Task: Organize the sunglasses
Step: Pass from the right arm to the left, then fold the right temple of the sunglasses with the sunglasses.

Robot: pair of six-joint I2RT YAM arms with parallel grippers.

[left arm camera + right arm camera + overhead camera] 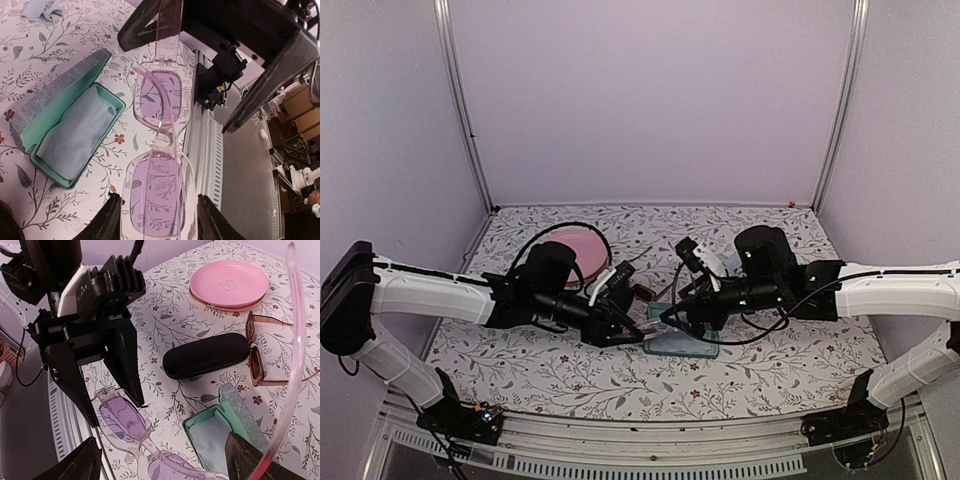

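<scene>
pink plate [229, 284] far side | blk case [206, 355] shut | grey case [57, 97] open, cloth [75, 137] inside

- Your left arm [425, 292] and right arm [895, 290] wear white shells over black joints.
- Black cables [560, 225] loop off each wrist.
- Left hand [159, 220], right hand [160, 462]: black, wedge-shaped fingers.

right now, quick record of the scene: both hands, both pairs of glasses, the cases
left hand: shut on the pale glasses, gripped at one lens
right hand: open, holding nothing
pale glasses: clear frame, purple lenses, one arm swung out
brown sunglasses: lying on the table beside the black case
black case: shut
grey-blue case: open, cloth inside, no glasses in it
pink plate: bare
</scene>
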